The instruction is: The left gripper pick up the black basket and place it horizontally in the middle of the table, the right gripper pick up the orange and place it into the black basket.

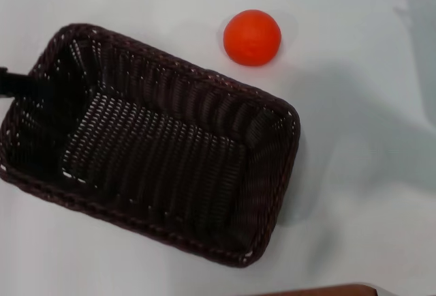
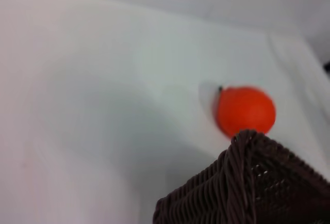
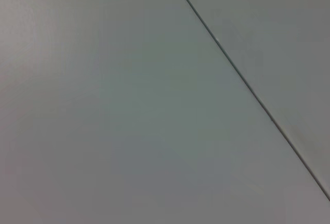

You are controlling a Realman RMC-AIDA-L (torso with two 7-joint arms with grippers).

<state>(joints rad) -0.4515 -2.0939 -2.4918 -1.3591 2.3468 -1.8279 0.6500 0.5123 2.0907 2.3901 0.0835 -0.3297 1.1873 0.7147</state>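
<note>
The black basket [image 1: 157,146] lies on the white table [image 1: 368,173], its long axis running at a slant from upper left to lower right, and it holds nothing. My left gripper [image 1: 8,83] is a slim black bar at the basket's left rim, at the picture's edge. The orange [image 1: 252,37] sits on the table just beyond the basket's far rim, apart from it. In the left wrist view a corner of the basket [image 2: 247,188] shows with the orange [image 2: 245,110] behind it. My right gripper is out of view.
A brown edge [image 1: 320,290] shows at the bottom of the head view. A faint shadow [image 1: 412,3] lies on the table at the upper right. The right wrist view shows only a plain grey surface with a thin dark line [image 3: 247,87].
</note>
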